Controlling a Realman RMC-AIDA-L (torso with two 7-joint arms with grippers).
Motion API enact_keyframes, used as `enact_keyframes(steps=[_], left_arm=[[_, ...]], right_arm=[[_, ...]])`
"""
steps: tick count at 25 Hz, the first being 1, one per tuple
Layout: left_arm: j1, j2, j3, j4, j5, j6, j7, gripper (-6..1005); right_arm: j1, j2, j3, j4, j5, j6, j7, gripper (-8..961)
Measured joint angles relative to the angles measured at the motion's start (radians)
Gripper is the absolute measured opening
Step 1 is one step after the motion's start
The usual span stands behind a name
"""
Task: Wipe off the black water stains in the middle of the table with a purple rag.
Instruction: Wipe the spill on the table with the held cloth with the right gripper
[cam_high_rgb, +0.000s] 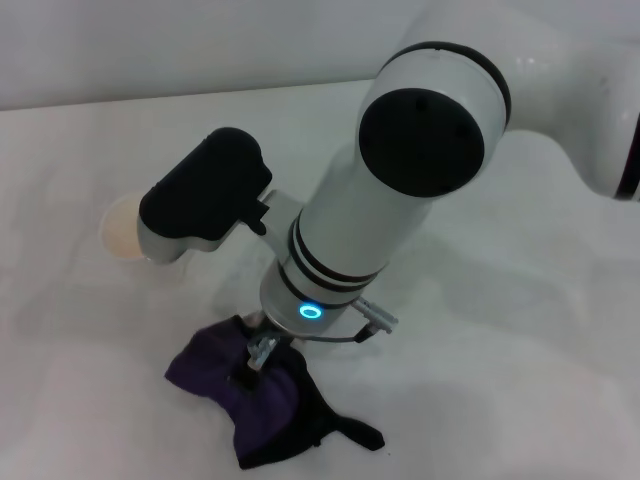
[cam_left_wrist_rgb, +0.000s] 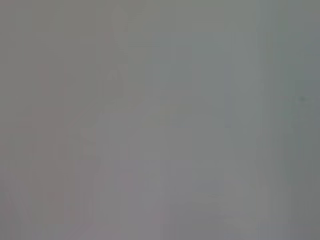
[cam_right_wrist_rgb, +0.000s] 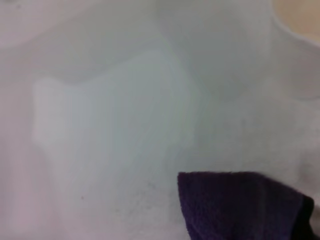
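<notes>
The purple rag (cam_high_rgb: 255, 390) lies bunched on the white table (cam_high_rgb: 500, 380) near the front, its black tail strip (cam_high_rgb: 350, 428) trailing to one side. My right gripper (cam_high_rgb: 260, 356) comes down from above and is shut on the rag's top, pressing it to the table. The rag also shows in the right wrist view (cam_right_wrist_rgb: 240, 207), at the edge of the picture. The black water stains are hidden or out of view. My left gripper shows in no view; the left wrist view is a blank grey.
A white paper cup (cam_high_rgb: 120, 232) lies on the table behind the rag, partly hidden by my right arm's black wrist housing (cam_high_rgb: 205, 185). Its rim also shows in the right wrist view (cam_right_wrist_rgb: 300, 20). The right arm (cam_high_rgb: 400, 180) spans the table's middle.
</notes>
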Motion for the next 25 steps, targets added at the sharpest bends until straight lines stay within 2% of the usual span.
enact_keyframes(steps=[7,14,20,25], left_arm=[[0.005,-0.001,0.000,-0.008,0.000,0.002,0.000,893],[0.007,-0.004,0.000,-0.003,0.000,0.008,0.000,892],[0.004,-0.005,-0.001,0.000,0.000,0.011,0.000,892],[0.000,-0.006,-0.002,0.000,0.000,0.013,0.000,893]], right_arm=[[0.016,0.000,0.053,0.023,-0.144,0.022,0.002,57],[0.039,0.000,0.079,0.131,-0.231,0.021,0.006,57],[0.042,0.000,0.041,0.080,-0.155,0.011,0.003,56],[0.109,0.000,-0.074,0.041,-0.035,-0.022,0.043,54]])
